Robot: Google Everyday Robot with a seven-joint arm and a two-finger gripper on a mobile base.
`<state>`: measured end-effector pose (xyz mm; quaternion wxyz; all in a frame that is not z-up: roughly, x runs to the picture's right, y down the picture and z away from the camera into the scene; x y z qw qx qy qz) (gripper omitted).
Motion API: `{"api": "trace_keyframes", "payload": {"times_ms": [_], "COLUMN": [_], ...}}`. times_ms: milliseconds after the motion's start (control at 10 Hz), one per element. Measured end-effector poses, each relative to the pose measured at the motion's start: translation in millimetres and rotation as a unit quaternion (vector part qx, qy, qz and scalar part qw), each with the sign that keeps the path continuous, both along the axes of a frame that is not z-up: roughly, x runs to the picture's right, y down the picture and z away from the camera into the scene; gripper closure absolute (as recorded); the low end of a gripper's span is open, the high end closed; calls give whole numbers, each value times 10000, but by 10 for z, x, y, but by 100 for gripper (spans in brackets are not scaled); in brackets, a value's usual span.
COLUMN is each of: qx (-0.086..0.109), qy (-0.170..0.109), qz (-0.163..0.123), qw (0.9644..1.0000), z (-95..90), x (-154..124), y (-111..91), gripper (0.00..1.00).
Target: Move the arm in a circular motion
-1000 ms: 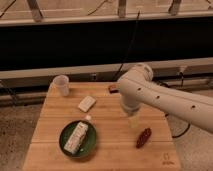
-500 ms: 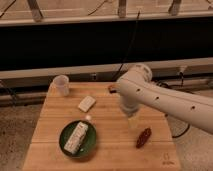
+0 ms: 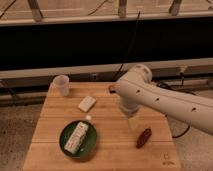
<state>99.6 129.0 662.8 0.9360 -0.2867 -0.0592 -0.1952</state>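
Camera view is being dominated by the arm (image 3: 165, 100), which is being cut off at the 3 o'clock edge, so its base is not being shown. 1 thick white segment is being held slanting up toward 10 o'clock, ending in a rounded joint near the middle of the view, above the far edge of the wooden table (image 3: 115, 150). From that joint a short section is being turned straight down.

The gripper (image 3: 131, 122) is being seen only as a pale tapered shape hanging below that section, well above the tabletop, at 10 o'clock from a dark red object (image 3: 144, 137) and apart from it. Whether it is spread or closed cannot be told, and nothing is being seen in it.

At 8 o'clock from the gripper, a green plate (image 3: 62, 141) is carrying a white bar (image 3: 77, 136). A pale block (image 3: 86, 103) and a small white bit (image 3: 88, 117) are lying at 9 o'clock, and a clear cup (image 3: 61, 85) is standing at the table's far-left corner. A small reddish item (image 3: 112, 90) is being partly hidden behind the joint and cannot be identified.
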Motion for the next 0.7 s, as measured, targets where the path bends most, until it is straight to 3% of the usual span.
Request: {"api": "trace_keyframes", "payload": {"times_ms": [700], "qx": [118], "qy": [-197], "qz": [-214], "qw": [9995], "z": [-75], "x": [-80], "y": [27], "gripper": [20]}}
